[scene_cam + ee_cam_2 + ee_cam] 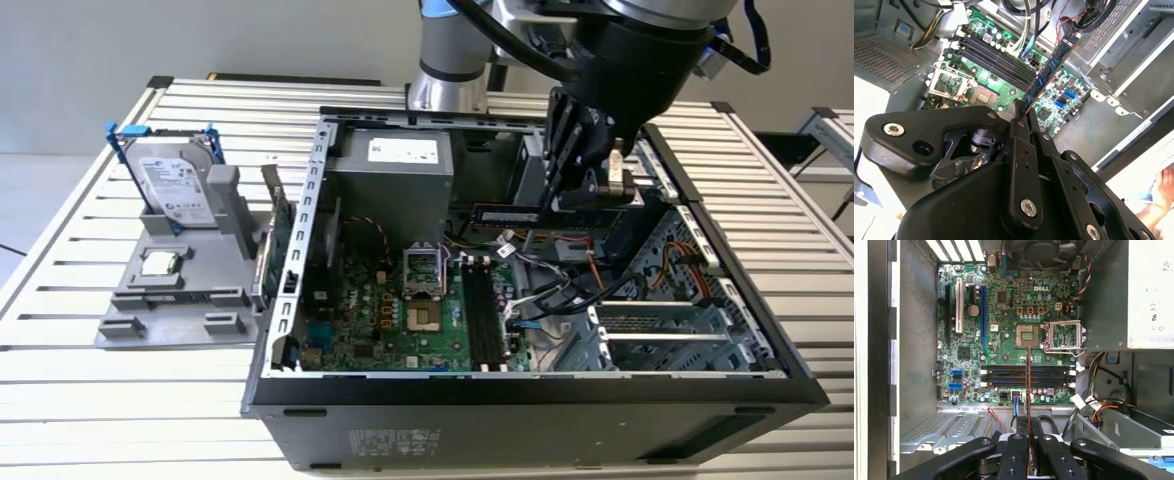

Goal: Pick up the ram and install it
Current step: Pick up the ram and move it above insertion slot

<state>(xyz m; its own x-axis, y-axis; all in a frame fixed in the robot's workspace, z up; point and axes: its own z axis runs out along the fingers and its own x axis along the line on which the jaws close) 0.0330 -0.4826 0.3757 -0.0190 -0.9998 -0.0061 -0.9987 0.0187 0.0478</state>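
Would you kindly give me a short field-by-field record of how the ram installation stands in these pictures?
gripper: shut on the ram, over the open computer case
ram: gripped near its middle, held above the motherboard, not seated
memory slots: black, side by side, no stick in them as far as visible
motherboard: lies inside the case, CPU socket uncovered
hard drive: propped on the grey holder, outside the case at the exterior view's left
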